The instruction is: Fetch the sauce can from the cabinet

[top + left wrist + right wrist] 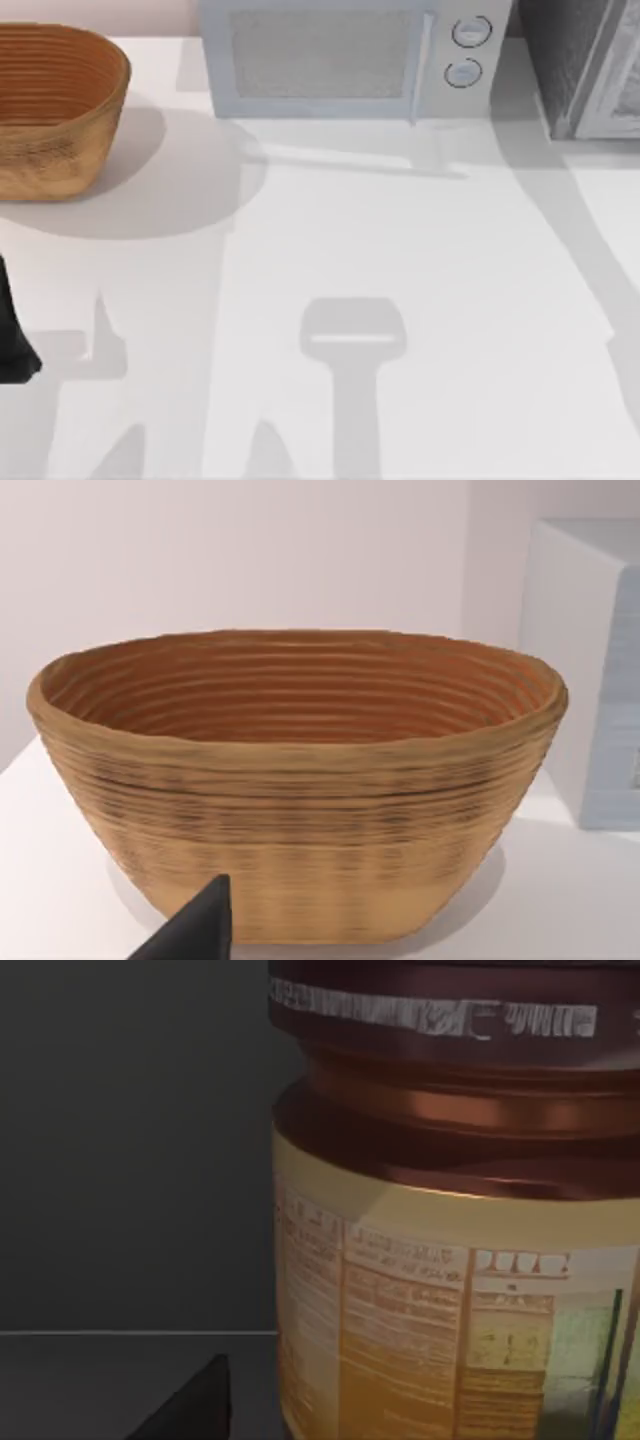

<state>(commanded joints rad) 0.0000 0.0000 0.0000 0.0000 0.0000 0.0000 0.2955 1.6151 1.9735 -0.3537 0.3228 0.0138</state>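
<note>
- Right wrist view had the right claw's one dark fingertip (190, 1405) at its edge, close before the sauce can (450, 1290); whether that claw was released or clenched could not be told.
- The sauce can stood upright, very near the camera, with a maroon-brown ribbed top and a pale tan label printed with small text panels.
- Behind the can lay a dark grey wall and a dark floor, seemingly the inside of the cabinet (130, 1160).
- Left wrist view showed a dark fingertip of the left claw (195, 930) facing the woven brown basket (300, 780); its state could not be told either.
- The basket sat upright on the white counter (40, 880), with the pale side of the microwave (590, 680) just beyond it.
- Top view showed a dark part of the left arm (12, 340) at the counter's left edge.
- From above, the basket (50, 110) stood at the far left of the counter (400, 260), the microwave (340, 60) with two round knobs at the far middle, and the dark grey speckled cabinet (570, 60) with its pale framed panel at the far right corner.
</note>
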